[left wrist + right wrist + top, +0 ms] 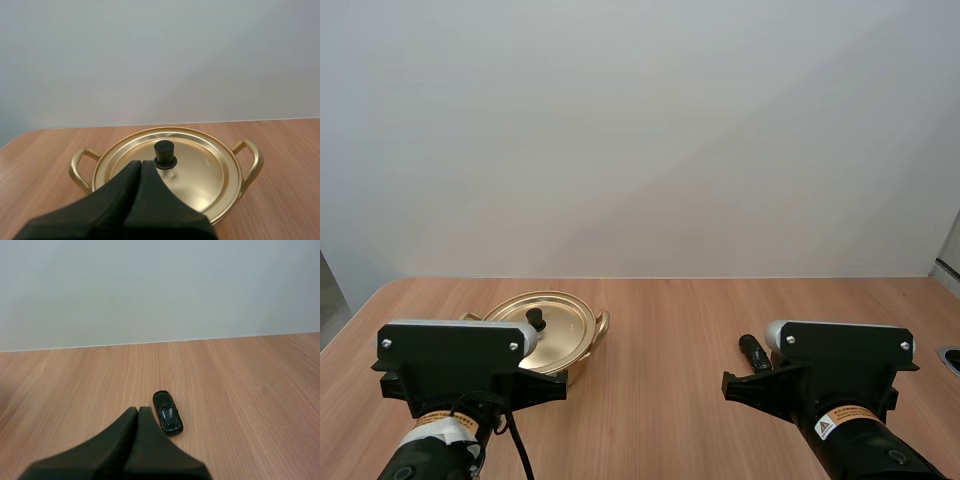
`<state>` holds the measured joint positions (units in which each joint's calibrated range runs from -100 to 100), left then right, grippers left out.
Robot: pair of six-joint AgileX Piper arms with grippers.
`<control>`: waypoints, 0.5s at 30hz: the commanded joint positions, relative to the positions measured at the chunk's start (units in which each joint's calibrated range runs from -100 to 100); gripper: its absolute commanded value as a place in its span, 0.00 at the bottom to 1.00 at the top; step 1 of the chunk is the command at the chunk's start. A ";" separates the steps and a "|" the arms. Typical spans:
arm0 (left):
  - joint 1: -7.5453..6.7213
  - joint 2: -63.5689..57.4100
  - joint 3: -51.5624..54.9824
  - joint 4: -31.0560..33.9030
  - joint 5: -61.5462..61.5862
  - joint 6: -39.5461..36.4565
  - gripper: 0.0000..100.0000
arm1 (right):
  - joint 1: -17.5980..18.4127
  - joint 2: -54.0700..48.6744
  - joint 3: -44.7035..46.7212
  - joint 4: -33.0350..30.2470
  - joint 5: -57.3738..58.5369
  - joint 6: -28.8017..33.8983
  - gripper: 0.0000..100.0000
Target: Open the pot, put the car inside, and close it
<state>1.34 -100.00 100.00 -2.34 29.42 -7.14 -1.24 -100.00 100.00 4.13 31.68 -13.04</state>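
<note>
Presently on hand, largest first.

Worktop [670, 320]: pale wood. The high view takes in its far edge and both halves.

Pot [250, 165]: gold metal, standing upright on the worktop's left half with its lid on. The left wrist view gives both loop handles, one at each side. In the high view the left arm stands in front of the pot's near side.

Lid [560, 322]: gold and shallow, seated level on the pot's rim.

Left gripper [140, 164]: fingers pressed together as one dark wedge, holding nothing. The tips are just short of the lid's knob, over the lid's near half.

Right gripper [138, 411]: fingers likewise together and empty, the tips well above the car's height.

Car [167, 412]: small black toy on the worktop's right half, well apart from the pot. The right wrist view shows its windows and roof; the high view gives a dark sliver beside the right arm.

Knob [164, 154]: black, upright at the lid's centre.
</note>
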 commanded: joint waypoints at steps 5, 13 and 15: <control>0.02 0.00 0.00 -0.43 0.01 -0.06 0.00 | -0.02 0.00 0.00 0.02 -0.07 0.00 0.00; 0.02 0.00 0.00 1.76 -3.59 7.02 0.00 | -0.02 0.00 0.00 0.70 -0.27 0.28 0.00; 0.02 0.00 0.00 2.34 -10.44 8.60 0.00 | -0.02 0.00 0.00 -5.75 -3.36 -0.76 0.00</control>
<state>1.34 -100.00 100.00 -0.54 25.23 -0.77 -1.24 -100.00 100.00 4.61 30.71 -13.04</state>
